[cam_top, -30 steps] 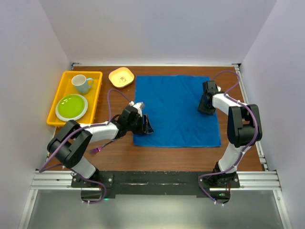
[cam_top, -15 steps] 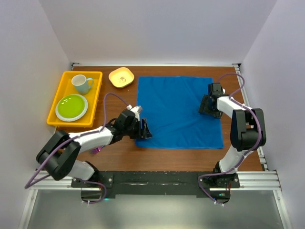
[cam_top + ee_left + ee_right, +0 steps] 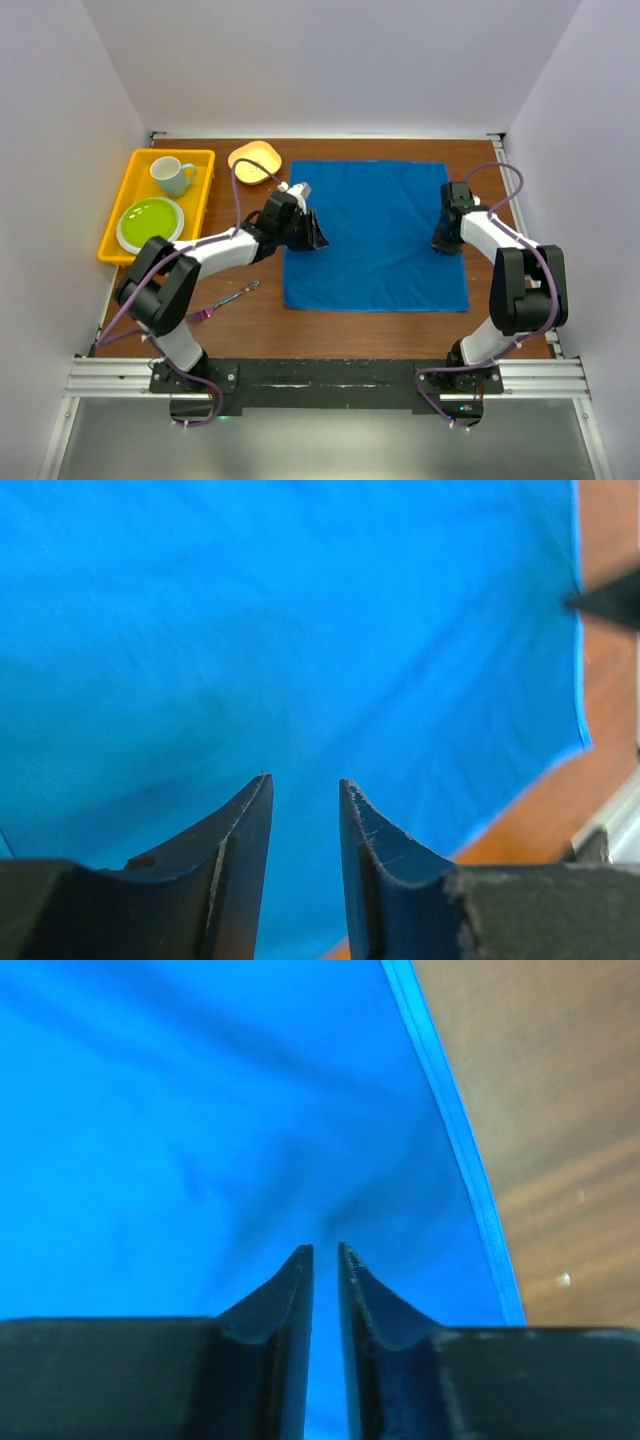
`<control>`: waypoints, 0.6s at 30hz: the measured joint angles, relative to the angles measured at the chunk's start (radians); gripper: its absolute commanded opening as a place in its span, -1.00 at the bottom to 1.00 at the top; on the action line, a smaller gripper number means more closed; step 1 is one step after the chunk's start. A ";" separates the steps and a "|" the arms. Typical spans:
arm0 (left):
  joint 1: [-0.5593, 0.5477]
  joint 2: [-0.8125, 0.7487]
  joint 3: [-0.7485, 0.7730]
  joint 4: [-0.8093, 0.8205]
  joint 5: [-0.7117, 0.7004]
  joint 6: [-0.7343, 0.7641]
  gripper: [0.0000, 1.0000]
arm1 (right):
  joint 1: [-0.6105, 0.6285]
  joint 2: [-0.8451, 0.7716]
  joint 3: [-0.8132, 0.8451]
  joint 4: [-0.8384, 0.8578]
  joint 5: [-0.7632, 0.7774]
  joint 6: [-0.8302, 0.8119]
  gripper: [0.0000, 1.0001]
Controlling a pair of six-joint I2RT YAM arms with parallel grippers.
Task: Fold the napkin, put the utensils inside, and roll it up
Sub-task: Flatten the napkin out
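Napkin (image 3: 300, 630) lies beneath the narrowly parted left pincer (image 3: 303, 780). Cloth puckers at the tips of the nearly closed right pincer (image 3: 325, 1250) (no grip).

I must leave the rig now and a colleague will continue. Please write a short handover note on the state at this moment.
Left gripper: fingers a little apart, holding nothing, at the left edge of the napkin.
Right gripper: fingers almost together near the napkin's right edge. Creases run into them, but it does not pinch the cloth.
Utensil: lies on the table, left of the napkin, apart from it and from both grippers.
Done: napkin spread flat, no fold yet.
Left to do: fold the napkin, put the utensil inside, roll it up.
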 measured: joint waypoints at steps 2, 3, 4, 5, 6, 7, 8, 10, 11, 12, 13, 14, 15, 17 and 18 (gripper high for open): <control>0.018 0.053 0.038 0.004 -0.006 0.006 -0.28 | -0.001 -0.018 -0.038 -0.002 0.009 0.008 -0.74; 0.028 0.080 0.057 0.003 -0.011 0.011 -0.28 | -0.002 -0.025 -0.053 0.000 0.015 0.011 -0.74; 0.034 0.099 0.070 0.003 -0.015 0.015 -0.28 | -0.002 -0.037 -0.074 0.001 0.025 0.012 -0.73; 0.042 0.119 0.084 0.002 -0.018 0.017 -0.28 | -0.002 -0.046 -0.088 -0.002 0.031 0.013 -0.73; 0.049 0.138 0.097 0.003 -0.021 0.018 -0.28 | -0.003 -0.057 -0.104 0.000 0.039 0.013 -0.73; 0.055 0.153 0.106 0.003 -0.025 0.020 -0.28 | -0.005 -0.066 -0.118 0.002 0.047 0.014 -0.72; 0.061 0.170 0.116 0.000 -0.028 0.023 -0.28 | -0.009 -0.071 -0.131 0.006 0.052 0.016 -0.71; 0.072 0.202 0.132 -0.003 -0.032 0.025 -0.28 | -0.019 -0.075 -0.159 0.016 0.052 0.021 -0.71; 0.077 0.213 0.133 -0.003 -0.033 0.026 -0.28 | -0.027 -0.075 -0.163 0.018 0.051 0.024 -0.71; 0.082 0.223 0.133 -0.006 -0.035 0.028 -0.28 | -0.037 -0.079 -0.165 0.023 0.049 0.027 -0.70; 0.084 0.232 0.133 -0.013 -0.040 0.034 -0.28 | -0.048 -0.081 -0.170 0.030 0.044 0.032 -0.70; 0.088 0.235 0.134 -0.014 -0.040 0.037 -0.27 | -0.057 -0.082 -0.172 0.034 0.042 0.035 -0.69; 0.088 0.235 0.137 -0.017 -0.045 0.042 -0.27 | -0.065 -0.086 -0.175 0.037 0.036 0.039 -0.68; 0.088 0.235 0.142 -0.027 -0.055 0.051 -0.24 | -0.084 -0.092 -0.181 0.042 0.020 0.050 -0.66; 0.088 0.235 0.144 -0.030 -0.060 0.055 -0.22 | -0.089 -0.093 -0.183 0.043 0.013 0.055 -0.62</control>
